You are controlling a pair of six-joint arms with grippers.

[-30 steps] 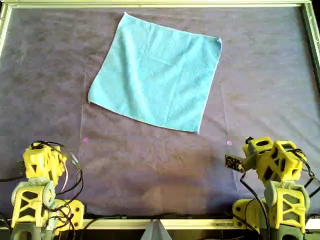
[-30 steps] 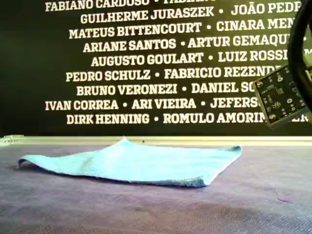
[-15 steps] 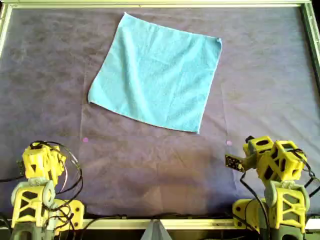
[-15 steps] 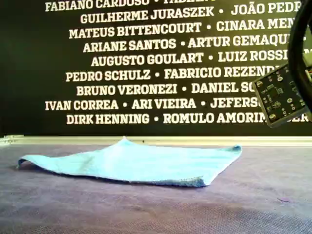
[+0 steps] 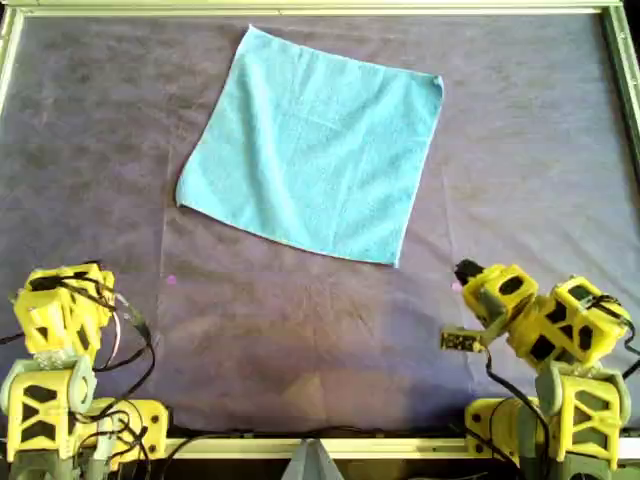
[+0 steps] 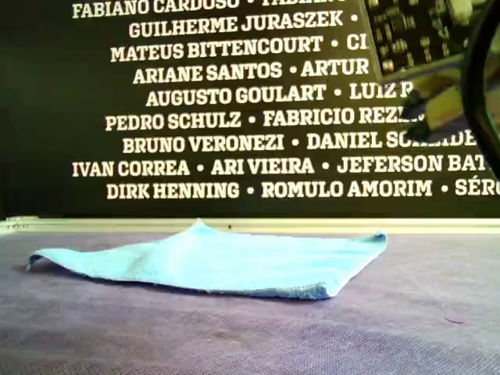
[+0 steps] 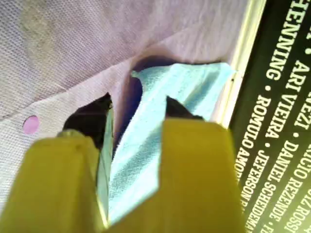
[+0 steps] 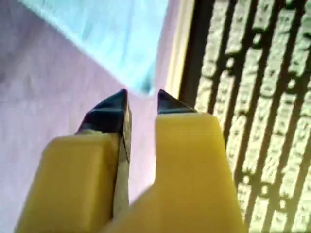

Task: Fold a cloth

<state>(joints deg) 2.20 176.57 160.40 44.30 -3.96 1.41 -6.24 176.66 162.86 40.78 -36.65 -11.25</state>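
Your left gripper (image 7: 133,121) has its jaws spread, holding nothing, parked at the overhead view's bottom left. Your right gripper (image 8: 141,104) has a narrow gap between its tips, also empty, at the overhead view's bottom right. The cloth (image 5: 312,145) lies flat and unfolded on the surface (image 5: 300,340), toward its far edge, well apart from both. Folding isn't started; you're at the reach step. Next, bring each gripper to a near corner and pinch it.
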